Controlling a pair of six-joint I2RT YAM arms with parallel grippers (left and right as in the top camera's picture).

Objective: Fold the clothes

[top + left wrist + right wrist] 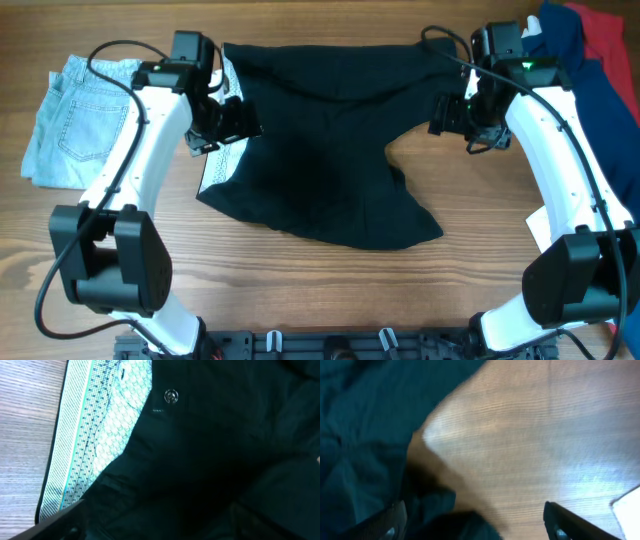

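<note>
Wooden desk fills the overhead view, its grain running left to right. At its middle lies the black garment, spread wide and rumpled, top edge nearly straight, lower hem sagging to a point at the right, with a notch cut into its right side.

Two white arms bracket the garment: the left arm at its left edge, the right arm at its right edge.

Well right of the garment, at the desk's far corner, a navy piece is heaped, and a red one lies against it. Well left of the garment lies folded light denim, back pocket up.

A white piece shows beside the right arm; what it is I cannot tell.

Along the garment's left edge a pale, green-patterned lining is turned out.

The left pincer hangs over the garment's upper left edge; its wrist view shows one finger far out at the side, so it stands open, gripping nothing.

The right pincer sits at the garment's upper right edge, fingers spread wide over bare wood and a fold of black cloth, empty.

A small button sits on the garment beside the lining.
</note>
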